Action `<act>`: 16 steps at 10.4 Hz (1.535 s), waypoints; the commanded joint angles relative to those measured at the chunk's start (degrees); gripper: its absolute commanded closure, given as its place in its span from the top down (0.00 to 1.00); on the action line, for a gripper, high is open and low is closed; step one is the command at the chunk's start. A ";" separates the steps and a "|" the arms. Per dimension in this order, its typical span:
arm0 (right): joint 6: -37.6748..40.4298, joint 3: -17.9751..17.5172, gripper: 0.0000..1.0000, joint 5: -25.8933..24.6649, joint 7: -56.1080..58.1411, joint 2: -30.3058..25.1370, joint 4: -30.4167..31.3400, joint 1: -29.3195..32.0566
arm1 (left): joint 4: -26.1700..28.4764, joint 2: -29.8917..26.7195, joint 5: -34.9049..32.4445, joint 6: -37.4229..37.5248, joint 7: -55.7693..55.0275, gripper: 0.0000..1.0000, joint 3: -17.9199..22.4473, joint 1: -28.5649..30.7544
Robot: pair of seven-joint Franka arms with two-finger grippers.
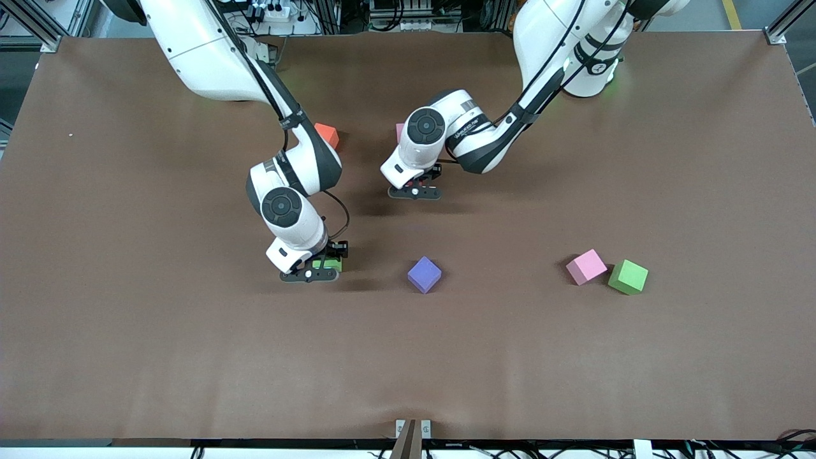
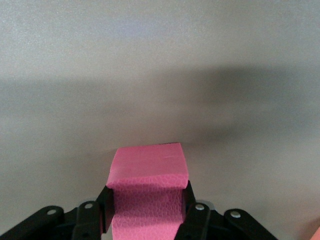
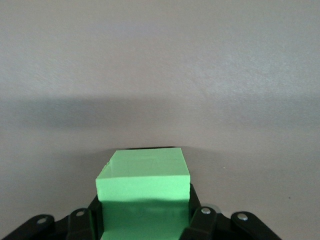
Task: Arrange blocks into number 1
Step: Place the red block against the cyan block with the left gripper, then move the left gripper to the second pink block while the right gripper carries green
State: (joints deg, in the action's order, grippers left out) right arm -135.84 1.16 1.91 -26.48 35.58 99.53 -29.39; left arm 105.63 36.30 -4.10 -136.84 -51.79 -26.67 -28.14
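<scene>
the left end effector [image 2: 145, 217] grips a pink block [image 2: 146, 192] – the right end effector [image 3: 145, 220] clamps a green block [image 3: 144, 192] – both low over the surface [image 1: 127, 350].

The front camera sits high up and looks down across the whole brown table [image 1: 127, 357], facing both robot arms, whose bases stand along the top edge. The left wrist camera rides on the left arm and looks very close at a pink block [image 2: 146, 192], with bare table past it. The right wrist camera looks just as close at a green block [image 3: 143, 195]. The front view shows that green block [image 1: 326, 263] too.
</scene>
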 commanded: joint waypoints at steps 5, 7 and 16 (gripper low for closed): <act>2.07 -0.45 0.00 0.72 -2.17 -0.60 -0.83 -1.10 | 1.34 -3.84 -1.00 1.92 -1.56 1.00 -0.57 1.32; 3.21 -0.45 0.00 0.72 -4.36 -0.60 -0.92 -2.94 | 1.25 -8.67 -1.00 4.55 -1.04 1.00 -5.21 9.99; 4.00 0.16 0.00 0.20 -21.15 5.46 -6.27 -21.58 | -0.07 -14.85 -1.09 8.78 17.29 1.00 0.38 29.71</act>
State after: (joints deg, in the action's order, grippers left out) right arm -132.62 0.68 1.97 -46.06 37.57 97.27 -49.47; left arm 105.21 22.69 -4.25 -129.28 -39.23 -27.00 -0.72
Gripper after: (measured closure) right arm 0.374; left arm 0.000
